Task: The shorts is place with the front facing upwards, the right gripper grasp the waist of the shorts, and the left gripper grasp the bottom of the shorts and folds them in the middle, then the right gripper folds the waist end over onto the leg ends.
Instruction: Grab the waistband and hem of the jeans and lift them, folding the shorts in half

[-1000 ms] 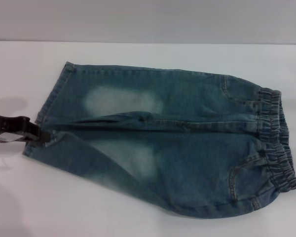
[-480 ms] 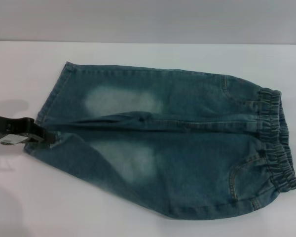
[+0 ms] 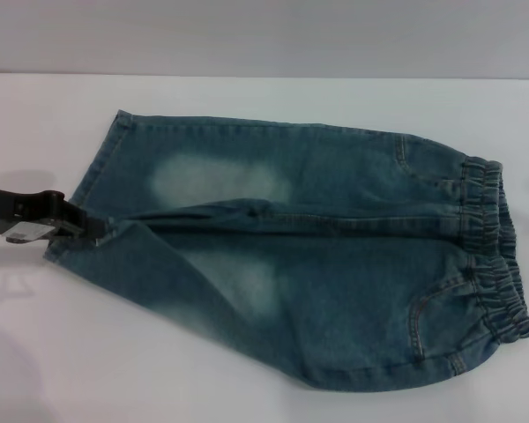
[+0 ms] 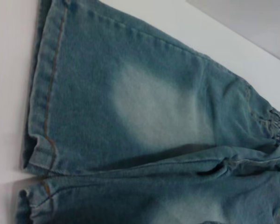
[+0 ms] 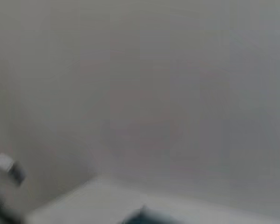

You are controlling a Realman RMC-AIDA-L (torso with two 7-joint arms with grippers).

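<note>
The shorts lie flat, front up, on the white table, with pale faded patches on both thighs. The gathered waist is at the right, and the bottom of the shorts is at the left. My left gripper comes in low from the left. Its tip is at the leg ends, where the two legs meet, and it touches the near leg's hem. The left wrist view looks down on the far leg's stitched hem and the crotch seam. My right gripper is out of view.
A grey wall rises behind the table's far edge. Bare white table surrounds the shorts at the front and left. The right wrist view shows mostly wall, a strip of table and a small teal bit of the shorts.
My left gripper has moved right and slightly up into the leg ends. The near leg's hem corner has shifted up and inward with it.
</note>
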